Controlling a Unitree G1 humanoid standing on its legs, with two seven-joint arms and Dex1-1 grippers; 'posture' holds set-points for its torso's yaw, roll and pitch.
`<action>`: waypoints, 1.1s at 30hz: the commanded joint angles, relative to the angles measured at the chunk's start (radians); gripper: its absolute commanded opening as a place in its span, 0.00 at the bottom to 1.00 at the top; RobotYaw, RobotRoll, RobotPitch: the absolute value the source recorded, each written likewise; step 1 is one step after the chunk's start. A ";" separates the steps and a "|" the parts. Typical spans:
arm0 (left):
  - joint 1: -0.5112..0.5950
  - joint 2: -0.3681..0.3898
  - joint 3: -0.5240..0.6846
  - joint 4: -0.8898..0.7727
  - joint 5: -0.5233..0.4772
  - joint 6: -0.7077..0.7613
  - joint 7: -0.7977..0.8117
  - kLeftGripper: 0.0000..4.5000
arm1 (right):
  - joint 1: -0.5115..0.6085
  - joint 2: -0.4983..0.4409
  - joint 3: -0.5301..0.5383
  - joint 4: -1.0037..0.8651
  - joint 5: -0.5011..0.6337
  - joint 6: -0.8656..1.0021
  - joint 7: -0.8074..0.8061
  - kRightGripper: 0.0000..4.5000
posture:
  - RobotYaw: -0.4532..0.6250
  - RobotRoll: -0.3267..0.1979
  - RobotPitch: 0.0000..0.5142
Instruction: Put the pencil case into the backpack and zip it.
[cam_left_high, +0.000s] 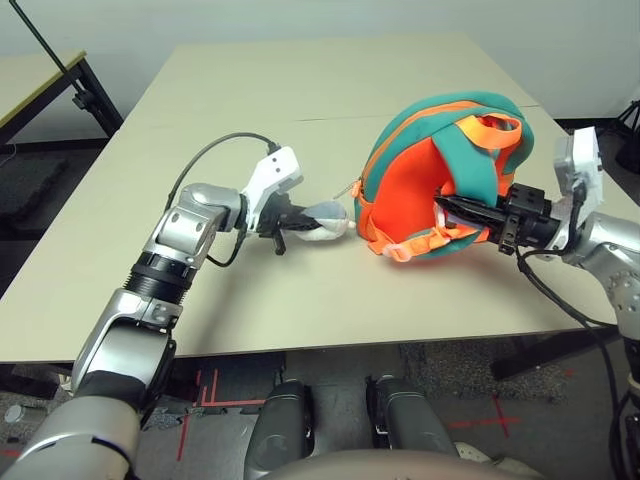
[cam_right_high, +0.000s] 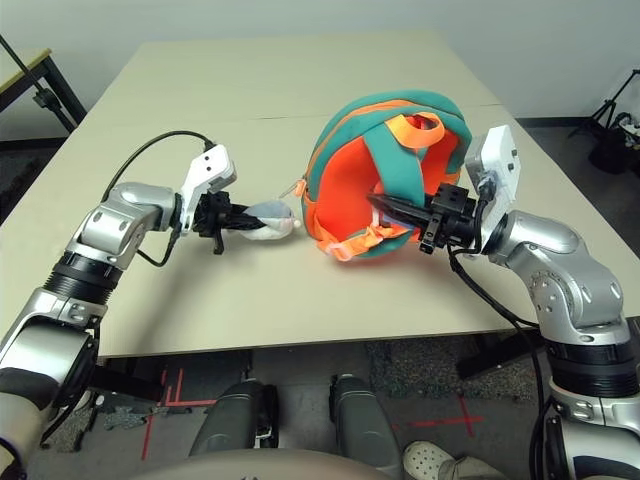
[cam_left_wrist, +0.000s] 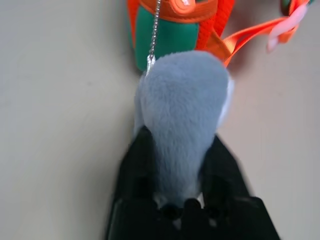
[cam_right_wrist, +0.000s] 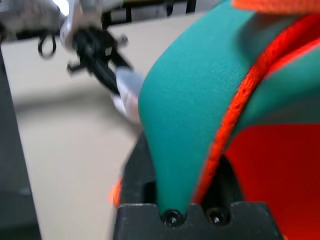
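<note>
On the surface (cam_left_high: 300, 300) w/ the soft, floppy backpack (cam_left_high: 440, 175), we've our left hand (cam_left_high: 300, 222) round its shark charm (cam_left_high: 325, 222), right hand (cam_left_high: 455, 212) round teal trim; firmer zipper edge grips best.

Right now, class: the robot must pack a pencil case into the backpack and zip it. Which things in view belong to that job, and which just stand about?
Belong to the job:
- backpack
- shark charm, between the left gripper fingers
- right gripper, around a teal strap

Standing about:
- second table
</note>
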 joint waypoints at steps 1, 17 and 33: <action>0.015 0.050 0.031 -0.033 -0.020 0.046 -0.013 0.63 | 0.032 -0.087 0.007 -0.049 0.007 0.038 0.083 0.52 | 0.47 0.62 0.15; 0.135 0.128 0.347 0.002 -0.049 -0.047 0.260 1.00 | 0.078 -0.257 -0.196 0.341 -0.148 -0.093 0.074 0.99 | 0.49 0.62 0.17; 0.244 -0.144 0.617 0.292 -0.010 -0.542 0.864 1.00 | -0.109 0.065 -0.291 0.797 -0.320 -0.504 -0.489 0.99 | 0.51 0.62 0.18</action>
